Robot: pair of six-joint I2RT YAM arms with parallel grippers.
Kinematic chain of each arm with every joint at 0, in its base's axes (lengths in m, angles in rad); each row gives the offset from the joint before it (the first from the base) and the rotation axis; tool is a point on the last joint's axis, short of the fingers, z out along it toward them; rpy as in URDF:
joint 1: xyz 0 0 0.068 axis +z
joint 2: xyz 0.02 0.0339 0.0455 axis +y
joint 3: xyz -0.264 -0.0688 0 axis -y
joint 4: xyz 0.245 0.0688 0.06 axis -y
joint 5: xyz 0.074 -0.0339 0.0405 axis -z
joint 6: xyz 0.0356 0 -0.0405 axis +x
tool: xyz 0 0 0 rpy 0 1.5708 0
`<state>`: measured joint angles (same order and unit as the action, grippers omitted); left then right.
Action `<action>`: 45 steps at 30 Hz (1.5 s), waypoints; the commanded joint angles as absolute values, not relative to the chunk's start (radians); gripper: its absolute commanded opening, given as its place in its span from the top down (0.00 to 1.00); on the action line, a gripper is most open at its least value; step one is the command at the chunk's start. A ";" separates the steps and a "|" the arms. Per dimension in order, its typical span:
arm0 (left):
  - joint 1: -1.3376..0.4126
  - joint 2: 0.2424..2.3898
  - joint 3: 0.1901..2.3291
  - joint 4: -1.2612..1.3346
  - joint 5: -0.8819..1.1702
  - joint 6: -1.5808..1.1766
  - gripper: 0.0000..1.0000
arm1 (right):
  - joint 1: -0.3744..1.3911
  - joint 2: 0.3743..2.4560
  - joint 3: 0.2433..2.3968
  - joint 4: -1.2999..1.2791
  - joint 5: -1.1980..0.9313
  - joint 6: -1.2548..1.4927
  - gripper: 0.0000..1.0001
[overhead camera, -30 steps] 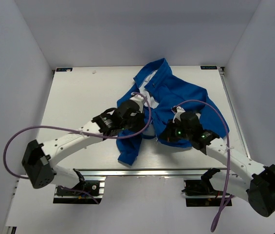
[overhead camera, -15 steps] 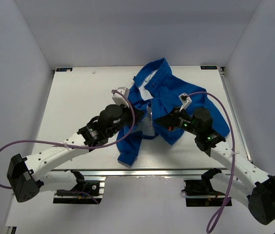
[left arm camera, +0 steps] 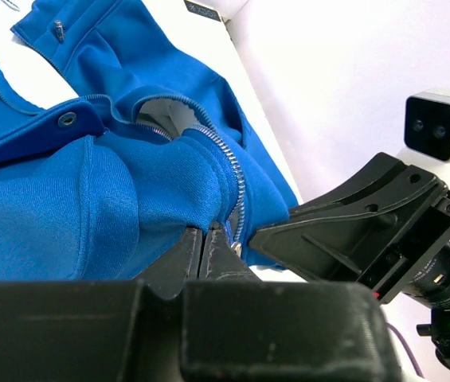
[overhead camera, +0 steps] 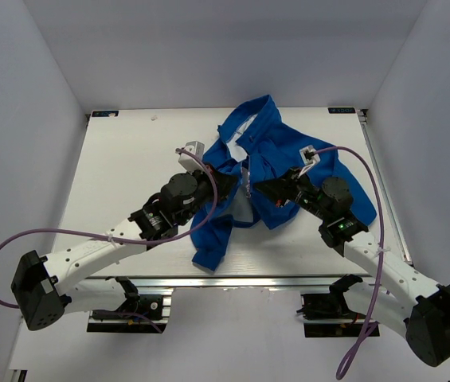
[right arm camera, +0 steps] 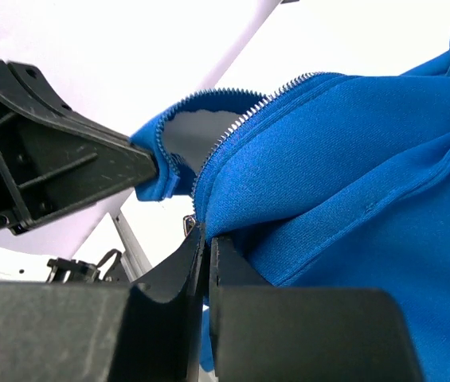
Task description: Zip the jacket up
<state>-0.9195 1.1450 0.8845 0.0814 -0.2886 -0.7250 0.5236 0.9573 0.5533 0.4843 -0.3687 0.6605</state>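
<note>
The royal-blue jacket (overhead camera: 288, 151) lies crumpled on the white table's far middle, with its front open and white lining showing. My left gripper (overhead camera: 228, 181) is shut on one front edge. In the left wrist view the fingertips (left arm camera: 206, 235) pinch blue fabric (left arm camera: 65, 207) beside the zipper teeth (left arm camera: 236, 179). My right gripper (overhead camera: 263, 189) is shut on the other front edge. In the right wrist view its fingertips (right arm camera: 206, 235) pinch fabric (right arm camera: 352, 159) just below the zipper teeth (right arm camera: 240, 123), with a small metal pull (right arm camera: 188, 225) beside them. The two grippers face each other, a few centimetres apart.
The white table (overhead camera: 129, 159) is enclosed by pale walls on three sides. A metal rail (overhead camera: 232, 280) runs along the near edge. Purple cables (overhead camera: 65, 232) loop from both arms. A jacket sleeve (overhead camera: 213, 239) hangs toward the near edge.
Both grippers have moved away from the near edge and closer together, carrying the jacket's two front edges with them. The lower front of the jacket has lifted and hangs open between them.
</note>
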 commanded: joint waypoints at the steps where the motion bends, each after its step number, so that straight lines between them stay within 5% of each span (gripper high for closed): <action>1: -0.925 1.127 0.877 0.152 -0.304 -0.756 1.00 | 0.523 0.950 0.561 0.609 -0.353 0.666 1.00; 45: -0.925 1.141 0.807 0.299 -0.192 -0.600 1.00 | 0.523 0.980 0.615 0.494 -0.356 0.706 1.00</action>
